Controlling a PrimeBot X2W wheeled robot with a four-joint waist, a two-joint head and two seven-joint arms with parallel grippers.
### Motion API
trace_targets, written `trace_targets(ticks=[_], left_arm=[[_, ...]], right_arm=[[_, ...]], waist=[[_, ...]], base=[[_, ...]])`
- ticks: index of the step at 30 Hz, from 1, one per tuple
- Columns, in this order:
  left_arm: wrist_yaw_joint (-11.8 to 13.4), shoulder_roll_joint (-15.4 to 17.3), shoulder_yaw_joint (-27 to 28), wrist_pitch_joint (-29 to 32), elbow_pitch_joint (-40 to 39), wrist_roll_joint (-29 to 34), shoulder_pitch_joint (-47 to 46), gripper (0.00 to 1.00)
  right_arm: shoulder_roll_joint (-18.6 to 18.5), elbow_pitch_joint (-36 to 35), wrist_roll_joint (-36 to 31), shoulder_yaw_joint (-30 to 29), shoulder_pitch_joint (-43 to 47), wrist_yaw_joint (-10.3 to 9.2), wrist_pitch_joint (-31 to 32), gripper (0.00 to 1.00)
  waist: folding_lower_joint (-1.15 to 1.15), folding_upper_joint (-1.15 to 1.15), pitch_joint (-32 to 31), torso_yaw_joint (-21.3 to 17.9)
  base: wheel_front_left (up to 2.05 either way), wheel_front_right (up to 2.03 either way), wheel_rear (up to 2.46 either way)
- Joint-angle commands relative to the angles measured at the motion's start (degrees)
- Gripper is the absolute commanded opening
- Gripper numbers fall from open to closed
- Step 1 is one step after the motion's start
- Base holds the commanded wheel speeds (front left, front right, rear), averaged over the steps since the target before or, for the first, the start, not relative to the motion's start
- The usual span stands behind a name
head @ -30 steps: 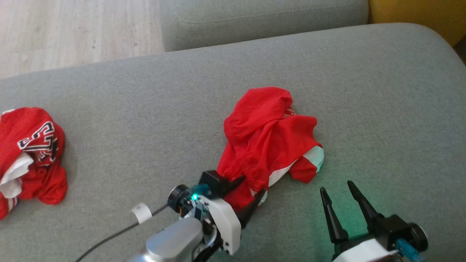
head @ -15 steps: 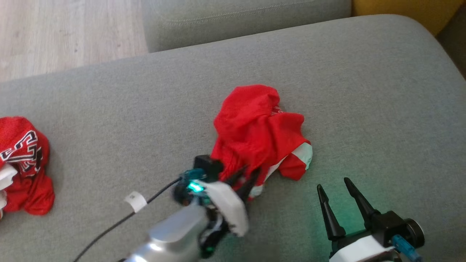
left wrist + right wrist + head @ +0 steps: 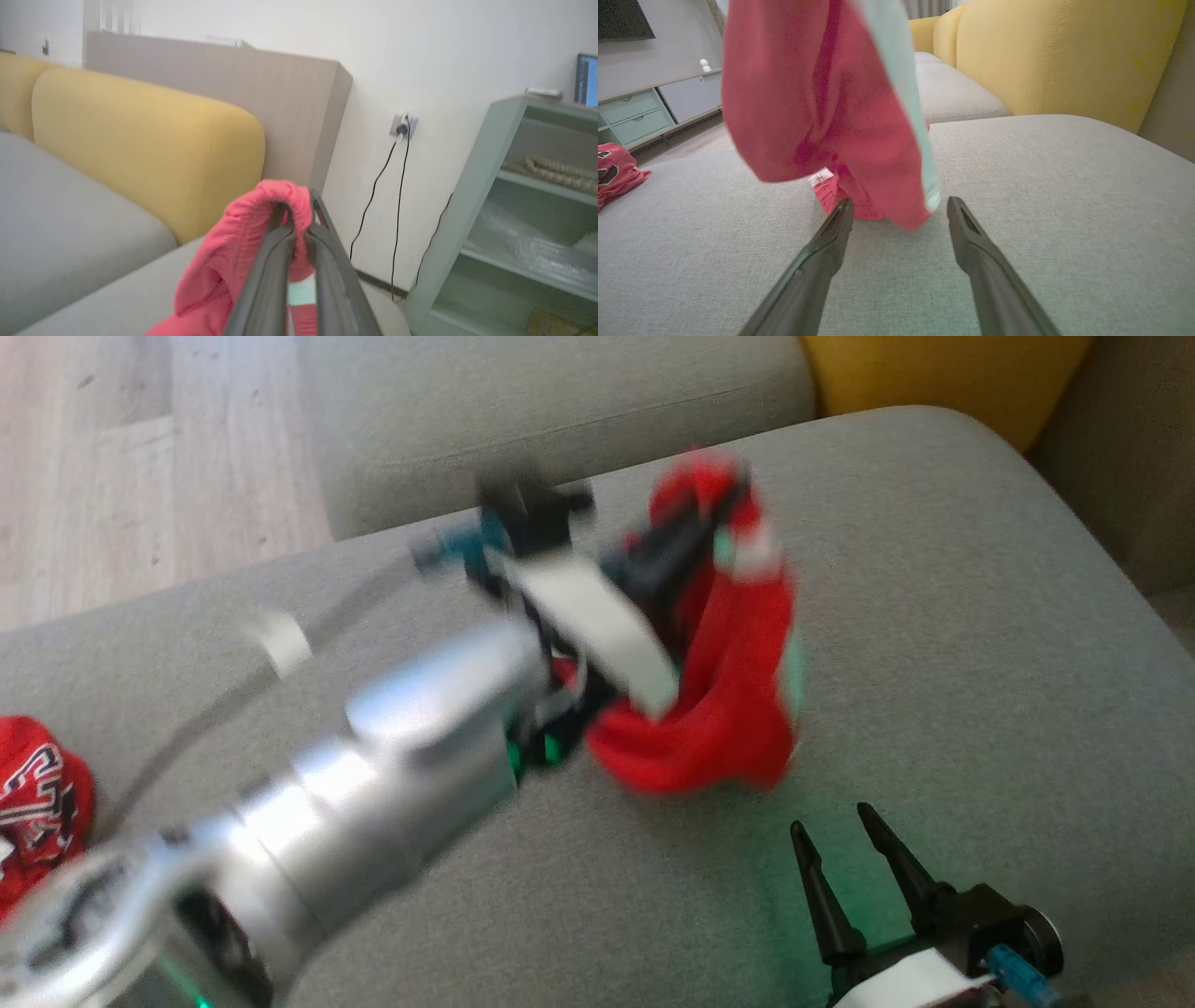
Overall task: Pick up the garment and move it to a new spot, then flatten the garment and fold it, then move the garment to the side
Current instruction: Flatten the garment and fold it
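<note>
Garment (image 3: 738,709) is hanging over the grey sofa cushion (image 3: 980,663), pinched in my left gripper (image 3: 296,207). My right gripper (image 3: 830,817) is gaping wide, empty. I'm counting two red garments, the second garment (image 3: 37,803) lying far left. Yellow backrest (image 3: 934,373) and wood floor (image 3: 140,457) are showing beyond.

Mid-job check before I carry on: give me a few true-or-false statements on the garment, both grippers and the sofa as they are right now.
1. The left gripper is shut on the red garment. True.
2. The red garment lies spread flat on the grey sofa seat. False: it hangs bunched from the left gripper's fingers.
3. The right gripper is open and holds nothing. True.
4. A second red garment lies on the seat to the robot's right. False: it lies to the robot's left.
5. The backrest cushion is blue. False: it is yellow.
</note>
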Motion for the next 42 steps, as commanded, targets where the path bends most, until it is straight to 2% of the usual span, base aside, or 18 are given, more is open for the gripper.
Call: trace_targets(ticks=[1, 3, 6, 14, 16, 18, 19, 20, 21, 24, 28, 33, 36, 37, 42], left_arm=[[0.09, 1.20, 2.96, -0.80, -1.25, -0.67, -4.35, 0.00], [0.09, 2.33, 4.52, -0.95, -1.08, -2.58, -7.76, 0.00], [0.09, 5.70, 3.76, 1.39, -1.02, -5.21, -8.82, 0.00], [0.09, 18.45, -1.84, 15.28, -5.51, -13.59, 9.68, 0.00], [0.09, 20.09, -1.98, 14.65, -5.09, -13.48, 12.75, 0.00], [0.09, 20.39, -1.29, 12.42, -3.92, -13.75, 14.08, 0.00], [0.09, 20.11, -0.69, 11.24, -3.37, -13.91, 14.25, 0.13], [0.09, 19.69, 0.00, 10.12, -2.98, -14.13, 14.21, 0.50], [0.09, 19.25, 0.99, 8.59, -2.66, -14.32, 13.95, 1.00], [0.09, 18.73, 4.45, 3.20, -1.87, -14.72, 13.08, 1.00], [1.01, 20.53, 7.32, -2.64, -1.98, -11.74, 13.40, 1.00], [7.01, 21.90, 6.41, -4.16, -6.23, 1.89, 17.94, 1.00], [10.54, 20.11, 5.31, -4.20, -8.88, 7.49, 23.02, 1.00], [11.49, 18.09, 4.96, -4.20, -9.75, 8.05, 26.39, 1.00], [12.36, 13.51, 4.98, -4.21, -5.69, 5.59, 30.84, 1.00]], right_arm=[[-0.17, -1.54, 0.26, 1.46, -1.23, 0.37, -0.62, 1.00], [-0.17, -1.65, 0.45, 1.50, -1.17, 0.37, -0.62, 1.00], [-0.17, -2.07, 0.59, 1.33, -0.88, 0.37, -0.62, 1.00], [-0.17, -3.64, -0.06, -2.15, 0.96, 0.37, -0.62, 1.00], [-0.17, -4.02, -0.47, -2.81, 0.85, 0.37, -0.62, 1.00], [-0.17, -4.26, -0.92, -3.31, 0.43, 0.37, -0.62, 1.00], [-0.17, -4.33, -1.16, -3.46, 0.18, 0.37, -0.62, 1.00], [-0.17, -4.34, -1.41, -3.55, -0.11, 0.37, -0.62, 1.00], [-0.17, -4.33, -1.63, -3.65, -0.44, 0.37, -0.62, 1.00], [-0.17, -4.28, -1.96, -3.79, -1.38, 0.37, -0.62, 1.00], [-0.17, -4.43, -2.14, -4.22, -1.64, 0.37, -0.62, 1.00], [-0.17, -4.46, -2.37, -4.52, -1.01, 0.37, -0.62, 1.00], [-0.17, -4.39, -2.52, -4.51, -0.83, 0.37, -0.62, 1.00], [-0.17, -4.34, -2.61, -4.46, -0.83, 0.37, -0.62, 1.00], [-0.17, -3.99, -2.93, -3.73, -1.29, 0.37, -0.62, 1.00]], waist=[[0.00, 0.00, -0.52, -0.74], [0.00, 0.00, -0.50, -0.90], [0.00, 0.00, -0.53, -0.72], [0.00, 0.00, 0.30, 3.02], [0.00, 0.00, 0.91, 4.41], [0.00, 0.00, 1.53, 5.86], [0.00, 0.00, 1.83, 6.59], [0.00, 0.00, 2.11, 7.28], [0.00, 0.00, 2.33, 7.92], [0.00, 0.00, 2.71, 9.31], [0.00, 0.00, 2.76, 10.70], [0.00, 0.00, 2.89, 12.07], [0.00, 0.00, 2.96, 12.35], [0.00, 0.00, 2.94, 12.37], [0.00, 0.00, 3.05, 11.60]], base=[[0.00, 0.00, 0.00], [0.00, 0.00, 0.00], [0.00, 0.00, 0.00], [0.00, 0.00, 0.00], [0.00, 0.00, 0.00], [0.00, 0.00, 0.00], [0.00, 0.00, 0.00], [0.00, 0.00, 0.00], [0.00, 0.00, 0.00], [0.00, 0.00, 0.00], [0.00, 0.00, 0.00], [0.00, 0.00, 0.00], [0.00, 0.00, 0.00], [0.00, 0.00, 0.00], [0.00, 0.00, 0.00]])
